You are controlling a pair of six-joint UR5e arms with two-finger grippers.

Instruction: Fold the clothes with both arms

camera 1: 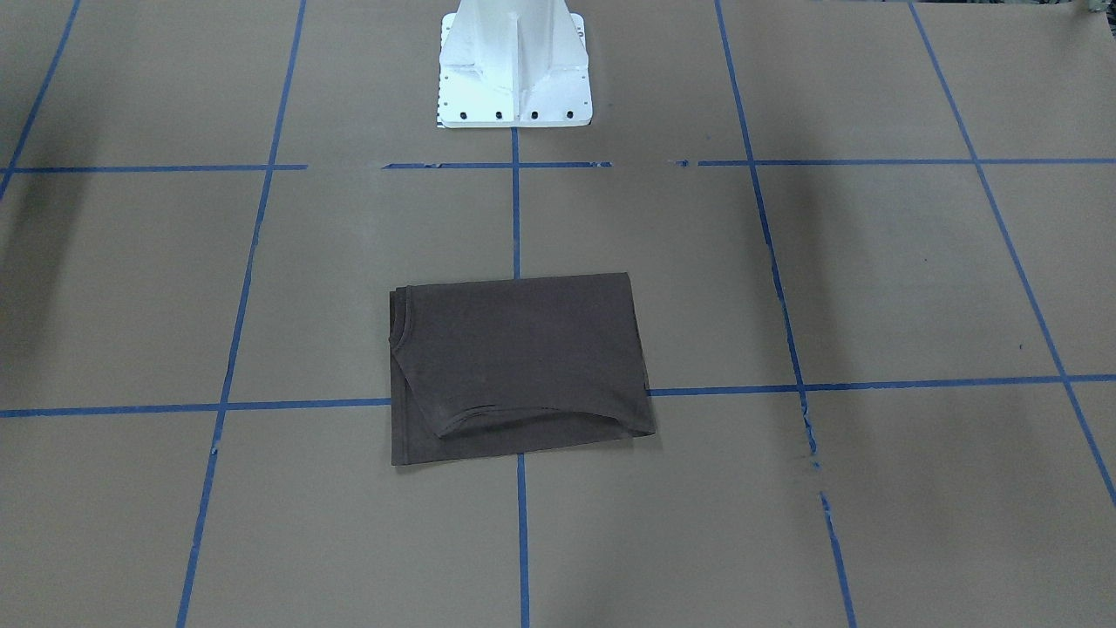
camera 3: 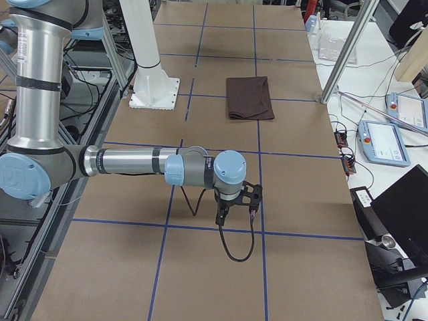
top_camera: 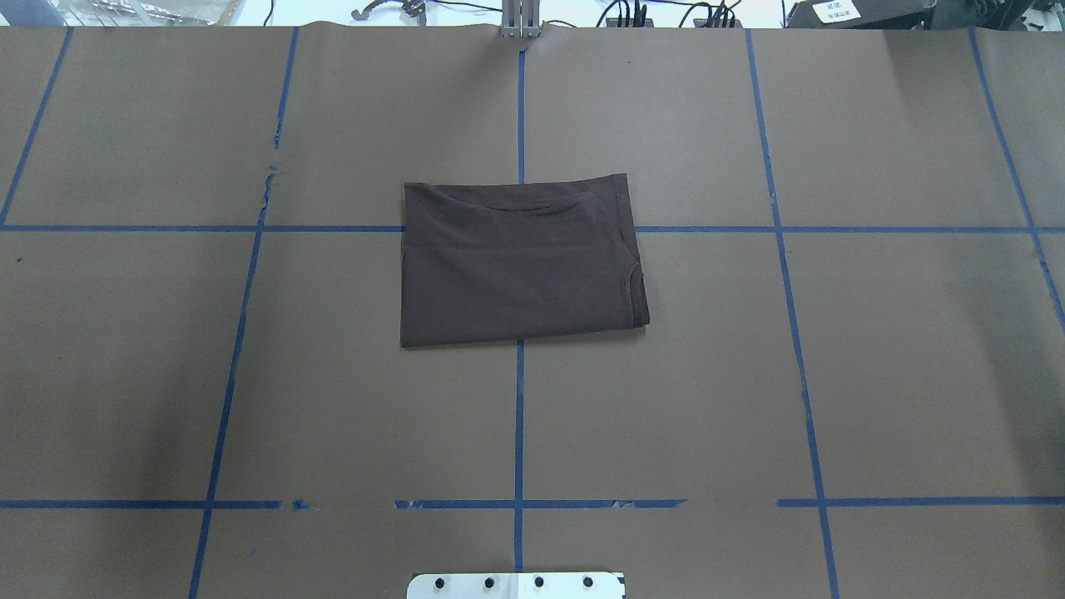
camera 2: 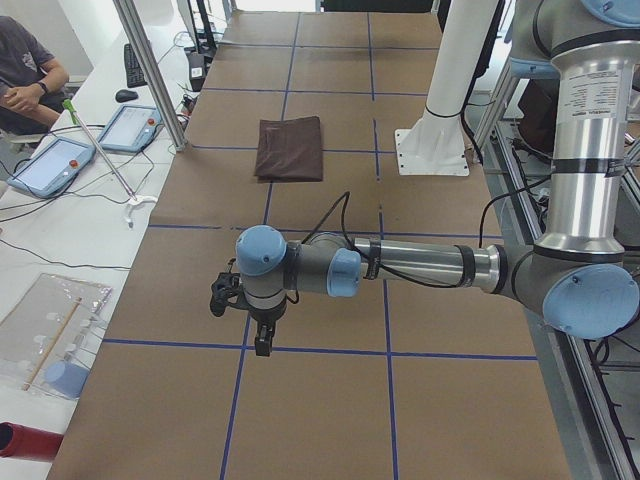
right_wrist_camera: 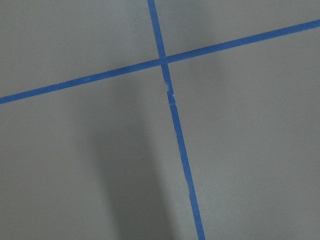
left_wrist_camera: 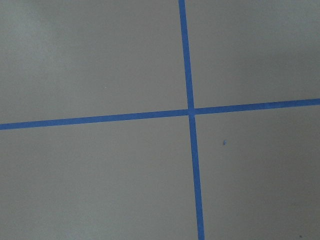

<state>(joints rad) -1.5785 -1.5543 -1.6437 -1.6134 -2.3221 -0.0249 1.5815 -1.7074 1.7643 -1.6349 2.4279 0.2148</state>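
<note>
Folded T-shirt looks soft, light, floppy, prob. best pinched at stacked corners; left gripper & right gripper hang well apart from it, open/shut can't tell.

**Desk:** Covering the table?

**Photographer:** Plain brown paper, gridded with blue tape, scuffed and broken in places.

**Desk:** Lying on it?

**Photographer:** A dark brown T-shirt, folded into a flat rectangle at centre, collar edge toward 3 o'clock seen from overhead. White pedestal base standing at 6 o'clock, well apart from the shirt.
</note>
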